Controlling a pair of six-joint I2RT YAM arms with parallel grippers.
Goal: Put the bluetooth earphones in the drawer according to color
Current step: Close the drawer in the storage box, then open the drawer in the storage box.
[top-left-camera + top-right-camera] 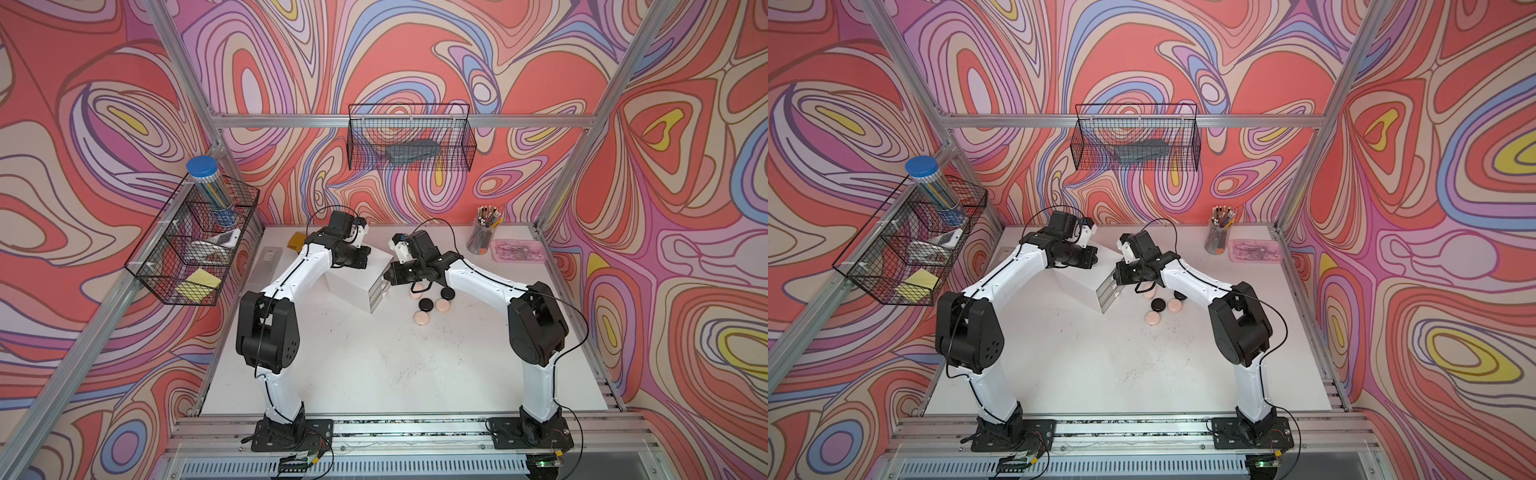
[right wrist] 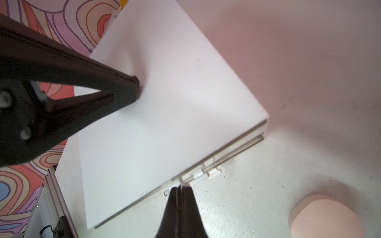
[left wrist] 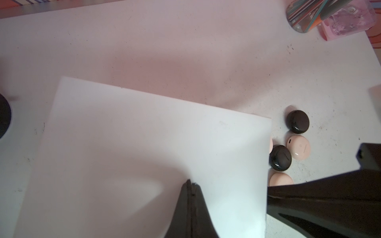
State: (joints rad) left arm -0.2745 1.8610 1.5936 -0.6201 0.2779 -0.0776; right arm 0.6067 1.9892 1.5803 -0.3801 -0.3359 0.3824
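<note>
Right gripper (image 2: 179, 188) pinched shut on top handle (image 2: 184, 183) of the drawer (image 2: 175, 103), left gripper (image 3: 190, 183) closed empty pressing its top, five pink/black earphones (image 1: 441, 306) unsorted on table (image 1: 374, 365) beside it, drawer-opening stage.

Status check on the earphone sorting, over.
Left gripper shut, tip on cabinet top. Right gripper shut on top drawer handle. Three pink, two black earphones on table; nearest pink one close before the drawer fronts.

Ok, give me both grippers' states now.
Left gripper: closed, empty, tips on the drawer cabinet top.
Right gripper: closed at a drawer handle; grip unclear.
</note>
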